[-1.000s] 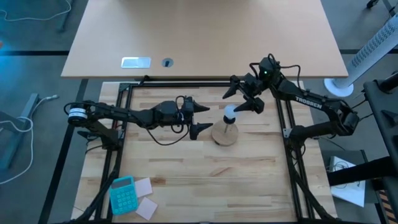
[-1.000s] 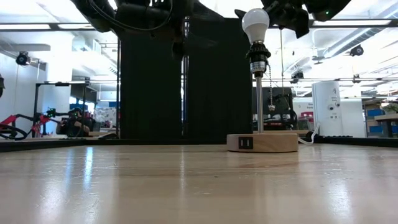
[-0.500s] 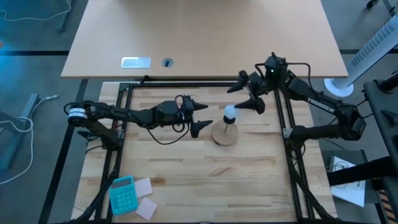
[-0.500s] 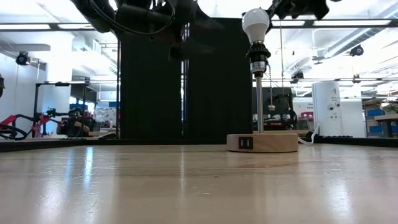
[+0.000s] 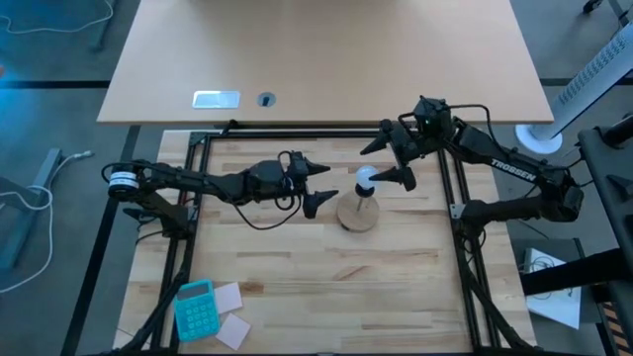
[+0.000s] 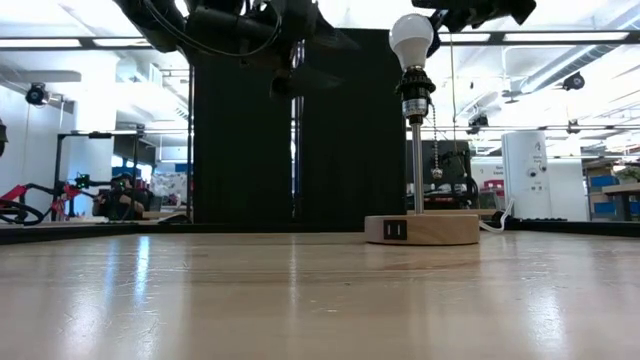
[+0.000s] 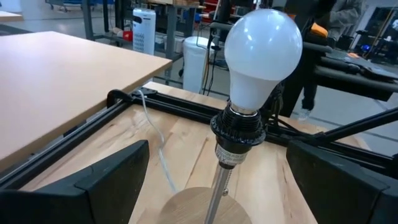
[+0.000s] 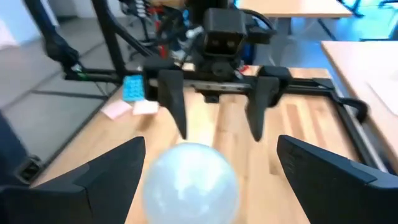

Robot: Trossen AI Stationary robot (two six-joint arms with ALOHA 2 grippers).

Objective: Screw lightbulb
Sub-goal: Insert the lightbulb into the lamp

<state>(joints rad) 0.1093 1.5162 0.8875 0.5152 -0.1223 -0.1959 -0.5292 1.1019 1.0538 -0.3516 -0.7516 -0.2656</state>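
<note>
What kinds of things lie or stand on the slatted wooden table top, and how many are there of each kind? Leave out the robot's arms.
Lightbulb: 1
Wooden lamp stand: 1
Teal calculator: 1
Pale paper notes: 2
Total: 5

A teal calculator (image 5: 195, 307) lies at the desk's (image 5: 297, 267) near-left corner, with two pale cards (image 5: 230, 314) just beside it.
</note>
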